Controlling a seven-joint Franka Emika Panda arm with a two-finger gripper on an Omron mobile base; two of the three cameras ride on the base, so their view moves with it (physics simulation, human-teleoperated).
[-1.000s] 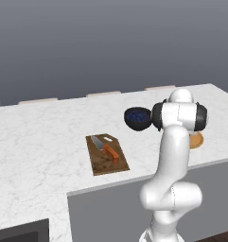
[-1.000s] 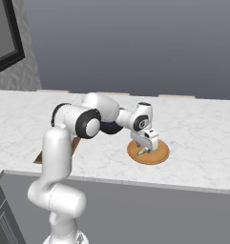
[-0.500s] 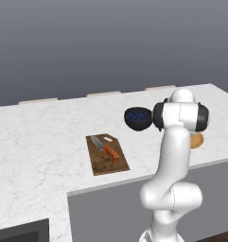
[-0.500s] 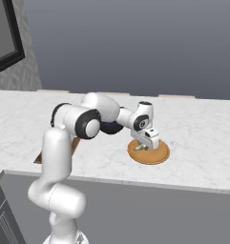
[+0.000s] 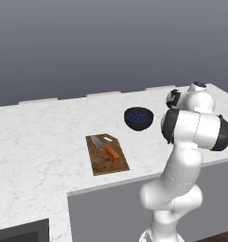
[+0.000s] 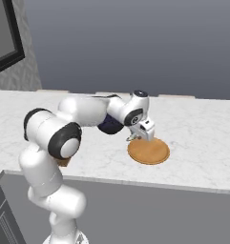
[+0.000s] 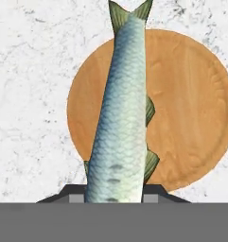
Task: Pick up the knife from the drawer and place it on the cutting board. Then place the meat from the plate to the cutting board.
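Silvery blue-grey scales run up the middle of the hand view: the meat (image 7: 122,108), a slim fish, rises from between the tips of the tool (image 6: 135,137) with its tail pointing away, and the orange plate (image 7: 191,113) lies beneath it on the marble tabletop (image 5: 35,137). The tips sit close against the fish's flanks, so the tool looks closed on it, and the fish appears lifted clear of the plate rather than lying on it. In the right base view the tool hangs just above the far-left rim of the plate. The knife (image 5: 107,148) already lies on the cutting board (image 5: 106,155), orange handle toward the near side, so the first half of the task looks done. A dark bowl (image 5: 138,118) stands between board and plate. The step in hand is carrying the meat. Next, the arm must swing left past the bowl and lower the fish onto bare board beside the knife.
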